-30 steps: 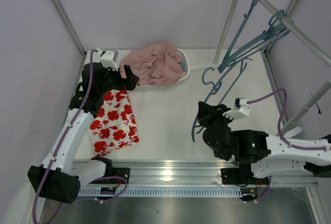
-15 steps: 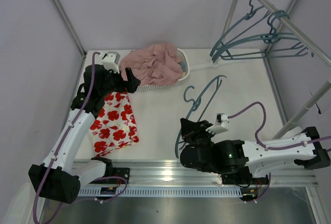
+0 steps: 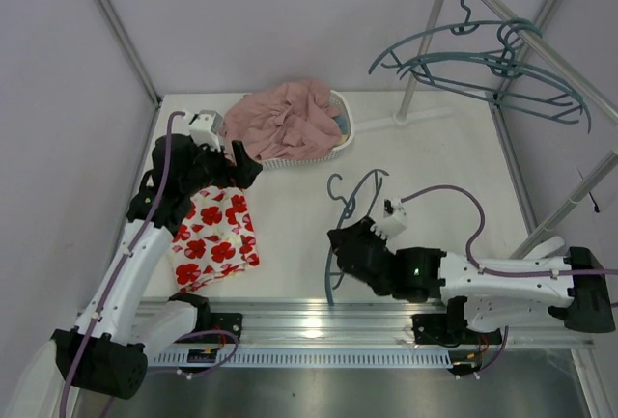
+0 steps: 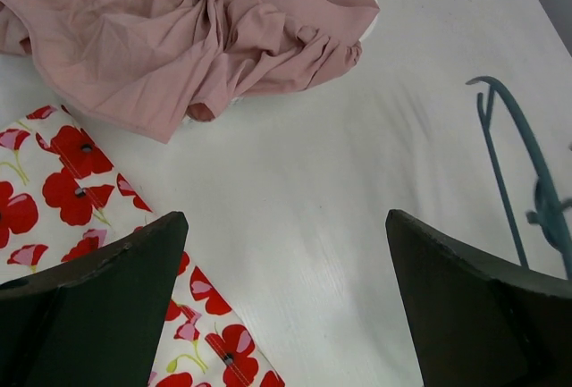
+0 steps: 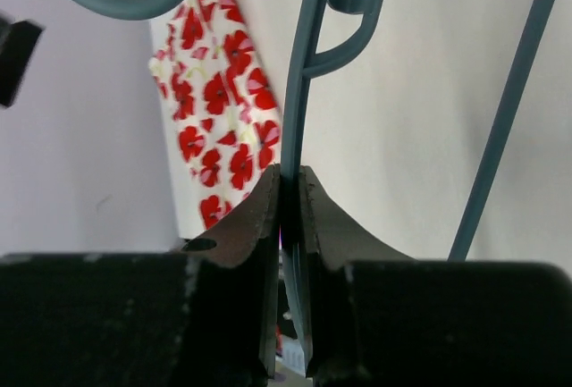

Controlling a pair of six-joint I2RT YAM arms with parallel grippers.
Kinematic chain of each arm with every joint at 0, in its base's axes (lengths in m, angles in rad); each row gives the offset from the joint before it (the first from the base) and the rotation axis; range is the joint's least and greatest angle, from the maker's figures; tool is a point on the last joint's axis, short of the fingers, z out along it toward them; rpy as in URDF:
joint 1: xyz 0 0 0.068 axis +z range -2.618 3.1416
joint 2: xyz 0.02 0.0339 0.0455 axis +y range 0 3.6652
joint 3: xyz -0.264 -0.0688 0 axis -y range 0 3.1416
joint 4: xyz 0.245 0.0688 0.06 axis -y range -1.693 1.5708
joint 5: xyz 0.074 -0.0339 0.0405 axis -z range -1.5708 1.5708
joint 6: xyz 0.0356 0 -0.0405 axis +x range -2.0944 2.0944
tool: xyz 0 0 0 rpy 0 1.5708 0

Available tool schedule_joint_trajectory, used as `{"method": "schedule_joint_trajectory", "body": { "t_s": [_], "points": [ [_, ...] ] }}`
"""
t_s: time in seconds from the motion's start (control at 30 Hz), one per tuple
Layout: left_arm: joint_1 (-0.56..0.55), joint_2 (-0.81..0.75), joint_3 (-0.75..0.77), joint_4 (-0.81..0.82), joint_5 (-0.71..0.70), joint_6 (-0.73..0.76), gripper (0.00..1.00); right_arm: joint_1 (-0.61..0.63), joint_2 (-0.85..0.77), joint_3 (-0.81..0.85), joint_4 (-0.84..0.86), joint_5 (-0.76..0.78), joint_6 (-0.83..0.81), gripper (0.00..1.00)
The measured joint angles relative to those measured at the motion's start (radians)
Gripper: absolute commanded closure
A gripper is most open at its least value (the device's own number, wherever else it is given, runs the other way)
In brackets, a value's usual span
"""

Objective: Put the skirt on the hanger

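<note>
White tabletop (image 3: 299, 215) carries the flat, red-flowered white skirt (image 3: 214, 235); right gripper (image 5: 289, 181) pinches the thin teal hanger (image 5: 302, 92), left gripper (image 4: 284, 226) gapes wide.

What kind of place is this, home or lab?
Most likely a lab test cell for garment handling: left arm and right arm bolted to an aluminium rail, plain walls framed by metal struts, and a rack of spare hangers over a white table.

Pincer (image 4: 284, 302) open above table (image 4: 357, 190); skirt (image 4: 71, 190) left; hanger (image 4: 518, 172) right
</note>
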Motion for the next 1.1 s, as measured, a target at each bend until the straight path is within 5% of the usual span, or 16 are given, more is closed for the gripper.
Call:
{"method": "schedule_joint_trajectory", "body": {
  "t_s": [0.1, 0.43, 0.77, 0.93, 1.1],
  "points": [
    [0.0, -0.022, -0.01, -0.036, -0.002, -0.004, 0.0, -0.129, -0.014, -0.056, 0.102, -0.173, -0.134, 1.0],
    [0.002, -0.177, -0.043, -0.074, 0.012, -0.061, 0.0, -0.277, 0.106, 0.111, 0.263, -0.676, -0.549, 1.0],
    [0.002, -0.296, -0.196, -0.055, 0.111, -0.251, 0.02, -0.34, -0.068, -0.201, 0.504, -0.838, -0.651, 1.0],
    [0.001, -0.372, -0.201, -0.131, -0.044, -0.266, 0.05, -0.385, -0.11, -0.394, 0.695, -0.864, -0.624, 1.0],
    [0.001, -0.261, -0.249, -0.191, -0.191, -0.266, 0.12, -0.385, -0.136, -0.477, 0.818, -0.855, -0.617, 1.0]
  ]
}}
